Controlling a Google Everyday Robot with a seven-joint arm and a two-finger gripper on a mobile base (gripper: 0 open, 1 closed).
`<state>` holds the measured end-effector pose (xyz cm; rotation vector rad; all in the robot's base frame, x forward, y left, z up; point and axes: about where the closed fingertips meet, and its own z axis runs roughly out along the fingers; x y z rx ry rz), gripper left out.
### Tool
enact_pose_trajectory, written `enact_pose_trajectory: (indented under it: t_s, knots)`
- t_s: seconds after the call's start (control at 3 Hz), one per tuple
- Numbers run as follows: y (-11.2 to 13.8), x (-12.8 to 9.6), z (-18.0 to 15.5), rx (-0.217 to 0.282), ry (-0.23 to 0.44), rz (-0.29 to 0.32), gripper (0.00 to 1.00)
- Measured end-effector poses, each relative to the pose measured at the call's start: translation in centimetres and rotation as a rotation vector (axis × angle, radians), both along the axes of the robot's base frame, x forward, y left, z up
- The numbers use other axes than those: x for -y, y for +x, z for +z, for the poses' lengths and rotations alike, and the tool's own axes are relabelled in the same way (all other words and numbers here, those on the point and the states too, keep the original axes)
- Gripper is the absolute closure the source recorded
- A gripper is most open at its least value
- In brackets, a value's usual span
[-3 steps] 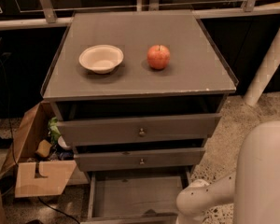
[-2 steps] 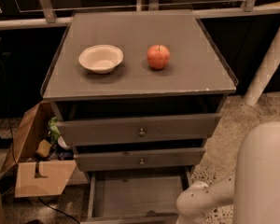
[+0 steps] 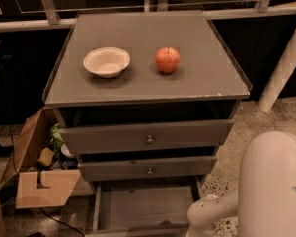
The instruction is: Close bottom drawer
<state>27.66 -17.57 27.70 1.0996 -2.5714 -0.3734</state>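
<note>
Arm lowers beside bottom drawer [image 3: 143, 209], gripper out of view.

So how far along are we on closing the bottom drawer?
Nothing looks done yet: the bottom drawer is pulled far out, floor exposed, well ahead of the middle drawer. In hand: the arm reaches down by the drawer's right front corner; the gripper is out of view past the bottom edge. Left: contact the drawer front and push it fully in.
</note>
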Motion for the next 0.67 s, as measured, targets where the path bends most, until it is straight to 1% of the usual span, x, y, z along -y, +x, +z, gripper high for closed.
enact_pose_trajectory:
  t_s: [0.33, 0.67]
  knots:
    - [2.7, 0.6, -3.1, 0.030, -0.007, -0.096, 1.00]
    - [4.3, 1.5, -6.3, 0.033, -0.035, -0.177, 1.00]
